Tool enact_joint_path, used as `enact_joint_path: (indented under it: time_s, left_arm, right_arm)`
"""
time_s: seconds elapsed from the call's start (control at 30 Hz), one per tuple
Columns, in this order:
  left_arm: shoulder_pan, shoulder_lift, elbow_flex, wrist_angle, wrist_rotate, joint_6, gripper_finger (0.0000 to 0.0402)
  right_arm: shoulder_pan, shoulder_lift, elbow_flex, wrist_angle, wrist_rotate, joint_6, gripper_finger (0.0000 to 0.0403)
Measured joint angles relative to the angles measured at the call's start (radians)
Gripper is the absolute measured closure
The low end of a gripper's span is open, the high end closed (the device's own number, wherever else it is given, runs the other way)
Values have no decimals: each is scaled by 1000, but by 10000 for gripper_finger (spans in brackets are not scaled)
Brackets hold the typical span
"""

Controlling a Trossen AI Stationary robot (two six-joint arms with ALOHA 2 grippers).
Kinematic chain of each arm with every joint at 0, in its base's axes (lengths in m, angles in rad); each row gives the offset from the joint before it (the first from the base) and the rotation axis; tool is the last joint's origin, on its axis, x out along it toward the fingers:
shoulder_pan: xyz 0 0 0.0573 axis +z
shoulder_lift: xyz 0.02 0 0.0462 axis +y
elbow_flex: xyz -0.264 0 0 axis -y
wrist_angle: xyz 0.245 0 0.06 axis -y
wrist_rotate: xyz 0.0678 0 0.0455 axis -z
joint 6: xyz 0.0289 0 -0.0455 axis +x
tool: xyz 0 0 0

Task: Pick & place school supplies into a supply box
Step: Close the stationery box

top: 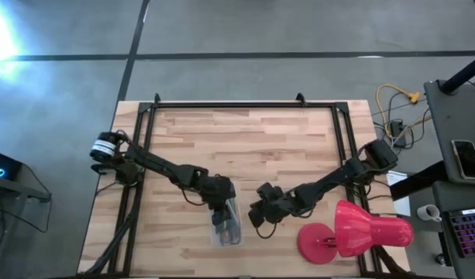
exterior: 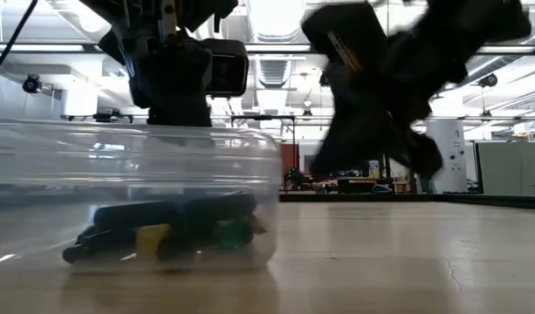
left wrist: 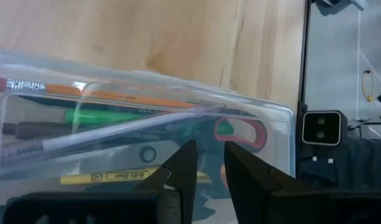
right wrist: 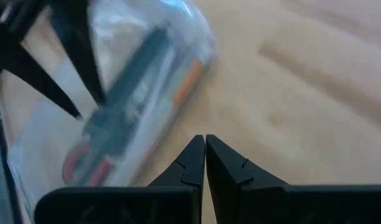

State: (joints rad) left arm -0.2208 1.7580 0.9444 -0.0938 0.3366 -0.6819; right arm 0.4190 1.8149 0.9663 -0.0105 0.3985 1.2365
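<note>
The box sat near the surface's front edge with pencils and scissors inside, the left fingers mostly shut over it, the right fingers shut just beside; light, slippery, best gripped mid-shaft.

The left claw blocks the supply box from above; its lamp side looks clear.
</note>
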Motion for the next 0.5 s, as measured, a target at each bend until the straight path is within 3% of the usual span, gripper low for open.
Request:
enact_joint_path:
  time_s: [0.13, 0.23, 0.5]
  left_arm:
    - [9, -1, -2, -19, 19, 0, 332]
    - [27, 2, -5, -19, 25, 0, 332]
    - [102, 3, -8, -27, 125, -1, 332]
  right_arm:
    - [-12, 32, -92, 227, -130, 47, 394]
    - [-14, 76, -113, 394, -153, 64, 394]
    - [-29, 180, -14, 408, -134, 48, 394]
